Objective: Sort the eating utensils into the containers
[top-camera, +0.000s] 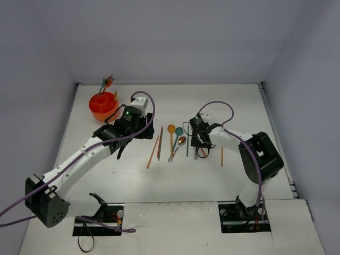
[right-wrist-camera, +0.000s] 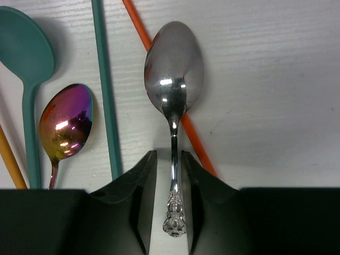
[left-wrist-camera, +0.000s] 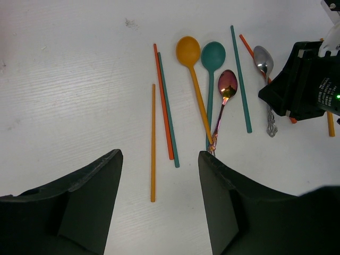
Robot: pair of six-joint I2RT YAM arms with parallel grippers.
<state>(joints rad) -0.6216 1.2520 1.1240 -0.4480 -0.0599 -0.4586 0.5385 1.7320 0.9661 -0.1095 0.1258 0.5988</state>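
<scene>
Straddled the handle of the silver spoon [right-wrist-camera: 173, 69] with right gripper [right-wrist-camera: 169, 159], jaws nearly touching it — hold unclear — best pinched squarely before lifting.

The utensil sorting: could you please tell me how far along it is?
Early. A few utensils stand in the orange cup. The right gripper straddles the handle of the silver spoon, not yet clamped. Three other spoons and several chopsticks lie on the table.
</scene>
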